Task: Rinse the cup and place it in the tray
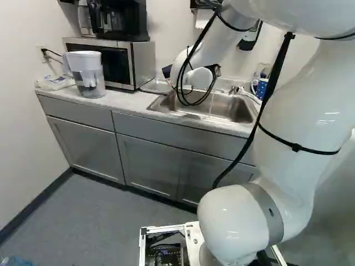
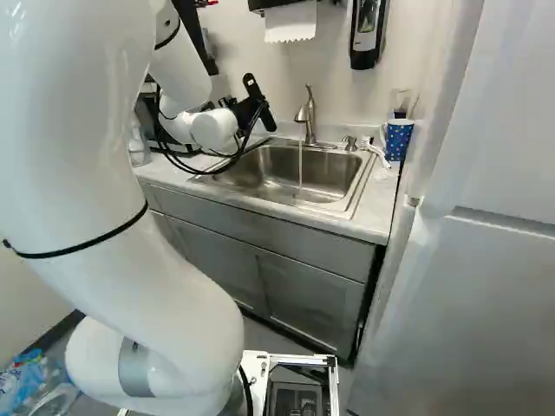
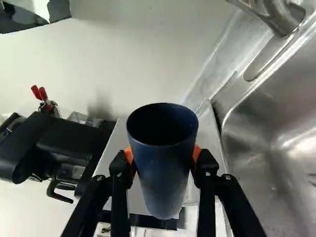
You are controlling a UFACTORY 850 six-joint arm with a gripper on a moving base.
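One dark blue cup [image 3: 163,168] sits between the orange pads [image 3: 129,154] of the pincer [image 3: 163,153], which pinches it from both sides, its open mouth showing above them in the wrist view. We can't tell whether it has been rinsed. If its outside is wet, we could lose it: the wall looks smooth and tapering, and a light hold might let it slide or twist.

Just beside the cup lies the steel sink [image 2: 334,169]. In the middle of the right base view a thin stream [image 2: 300,165] falls from the faucet [image 2: 310,121], well apart from the cup. If rinsing is left to do, we would have to bring the mouth right under it; poor aim would wet only the outside, and a wide swing could knock the spout.

What looks like a clear tray [image 1: 157,86] is on the bench [image 1: 127,100], near the middle of the left base view. Its low rim could catch the cup's base and topple it if we come down tilted. Farther out, the microwave [image 1: 143,58] at upper left leaves us little elbow room, and the looping cables [image 1: 192,105] might snag on the faucet as we turn.
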